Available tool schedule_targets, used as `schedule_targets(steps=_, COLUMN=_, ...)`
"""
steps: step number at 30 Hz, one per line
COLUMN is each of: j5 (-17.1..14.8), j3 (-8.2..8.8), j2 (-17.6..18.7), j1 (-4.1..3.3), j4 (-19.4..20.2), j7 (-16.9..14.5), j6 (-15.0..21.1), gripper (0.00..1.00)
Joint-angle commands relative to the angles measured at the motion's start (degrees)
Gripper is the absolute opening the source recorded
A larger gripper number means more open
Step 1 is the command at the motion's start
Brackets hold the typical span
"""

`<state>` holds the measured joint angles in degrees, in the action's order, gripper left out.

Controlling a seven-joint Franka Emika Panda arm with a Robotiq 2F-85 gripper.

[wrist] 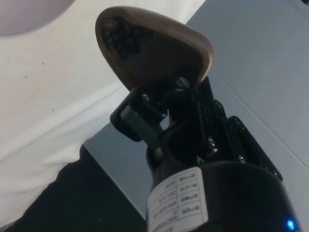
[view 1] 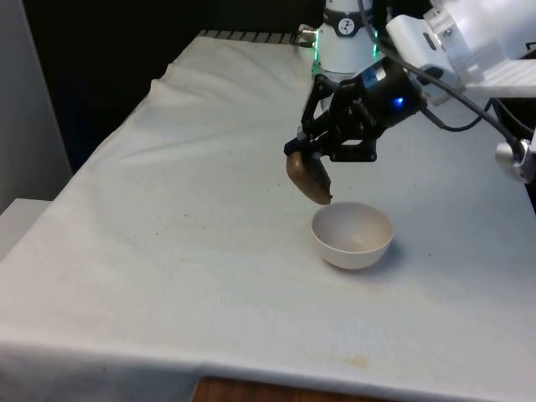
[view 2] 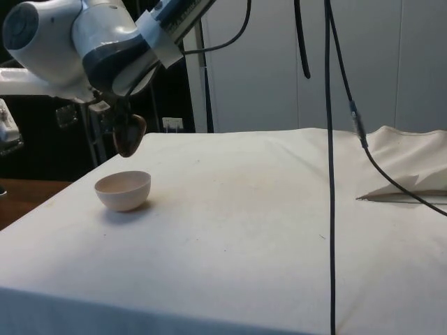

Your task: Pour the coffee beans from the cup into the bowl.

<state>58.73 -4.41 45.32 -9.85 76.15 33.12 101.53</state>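
My black gripper (view 1: 310, 155) is shut on a brown cup (view 1: 309, 178), held tilted above the white bowl (view 1: 353, 235). The cup hangs just above the bowl's rim, on the front view's left of it. In the side view the cup (view 2: 128, 135) hovers over the bowl (view 2: 123, 190). In the wrist view dark coffee beans (wrist: 120, 33) sit inside the tilted cup (wrist: 159, 48), near its lip, with the fingers (wrist: 145, 121) clamped on the cup's wall. The bowl's inside looks bare in the front view.
The white cloth (view 1: 184, 234) covers the table, with a rumpled fold (view 2: 412, 185) at the side view's right. Black cables (view 2: 330, 139) hang down in front of the side camera.
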Motion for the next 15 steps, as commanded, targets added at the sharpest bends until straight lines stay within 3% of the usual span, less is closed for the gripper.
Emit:
schedule_targets(steps=1, j5=0.2, j3=0.11, j2=0.5, j1=-0.34, j4=-0.6, j7=0.0, j6=-1.0, gripper=0.12)
schedule_targets(steps=7, j5=2.3, j3=-0.86, j2=1.2, j1=-0.46, j4=-1.0, j7=0.7, j6=-2.7, gripper=0.12)
schedule_targets(steps=8, j5=2.5, j3=-1.09, j2=0.7, j1=-0.06, j4=-0.4, j7=1.0, j6=-2.1, gripper=0.12)
schedule_targets(steps=9, j5=2.6, j3=-0.97, j2=1.3, j1=-0.46, j4=-1.1, j7=0.9, j6=-3.0, gripper=0.12)
schedule_targets(steps=14, j5=4.5, j3=-1.78, j2=2.1, j1=-0.57, j4=-1.7, j7=1.6, j6=-4.5, gripper=0.12)
schedule_targets(steps=15, j5=4.5, j3=-1.95, j2=1.5, j1=-0.23, j4=-0.9, j7=1.7, j6=-3.6, gripper=0.12)
